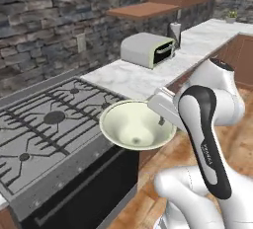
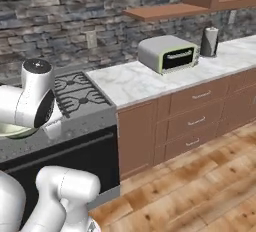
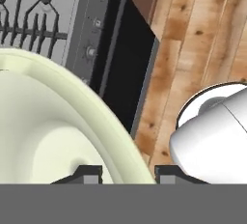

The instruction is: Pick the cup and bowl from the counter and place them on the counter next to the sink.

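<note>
Left base view, from its left side: the grey stove point(image 1: 44, 124), then the bowl point(image 1: 137, 125) held aloft past the stove's front edge, over the floor, its rim at the gripper point(image 1: 161, 120); the marble counter point(image 1: 143, 77) behind carries a toaster oven point(image 1: 148, 49). Right base view hides most of the bowl point(image 2: 12, 132) behind the arm. Hand view shows the fingers point(image 3: 89, 175) pinching the bowl point(image 3: 43, 136) rim, one inside, one outside.

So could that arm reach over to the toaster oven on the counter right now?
Probably not freely. Its gripper is closed on the rim of the bowl, held over the stove's front edge. The marble counter up to the toaster oven looks bare, so the bowl is the hindrance.
</note>
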Controlling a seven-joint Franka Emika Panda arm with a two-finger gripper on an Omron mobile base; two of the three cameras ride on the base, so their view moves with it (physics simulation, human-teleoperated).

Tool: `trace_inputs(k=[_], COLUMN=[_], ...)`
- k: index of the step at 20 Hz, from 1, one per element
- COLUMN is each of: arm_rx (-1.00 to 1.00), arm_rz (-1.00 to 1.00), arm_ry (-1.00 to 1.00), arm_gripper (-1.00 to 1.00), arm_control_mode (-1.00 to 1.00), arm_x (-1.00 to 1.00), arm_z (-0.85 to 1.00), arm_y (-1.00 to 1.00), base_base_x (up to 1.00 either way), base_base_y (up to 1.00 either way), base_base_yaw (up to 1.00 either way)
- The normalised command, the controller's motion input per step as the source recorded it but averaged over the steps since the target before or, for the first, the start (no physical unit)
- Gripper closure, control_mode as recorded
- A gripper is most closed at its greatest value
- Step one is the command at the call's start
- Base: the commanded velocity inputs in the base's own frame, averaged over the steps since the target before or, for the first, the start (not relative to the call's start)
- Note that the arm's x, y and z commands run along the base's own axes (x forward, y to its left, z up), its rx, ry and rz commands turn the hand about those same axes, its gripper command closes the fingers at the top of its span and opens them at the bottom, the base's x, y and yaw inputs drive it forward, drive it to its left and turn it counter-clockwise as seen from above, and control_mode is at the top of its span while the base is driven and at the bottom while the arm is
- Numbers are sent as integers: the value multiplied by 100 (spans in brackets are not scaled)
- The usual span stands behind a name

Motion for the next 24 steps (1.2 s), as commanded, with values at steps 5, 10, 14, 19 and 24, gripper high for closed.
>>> trace_inputs(k=[5,10,14,19,24], arm_rx=[0,0,0,0,0], arm_rz=[0,0,0,0,0], arm_ry=[0,0,0,0,0], arm_gripper=[100,100,100,100,100], arm_control_mode=[100,100,100,100,100], arm_x=[0,0,0,0,0], arm_z=[0,0,0,0,0], arm_y=[0,0,0,0,0], base_base_x=[0,0,0,0,0], base_base_y=[-4,0,0,0,0], base_base_yaw=[-97,-100,-100,-100,-100])
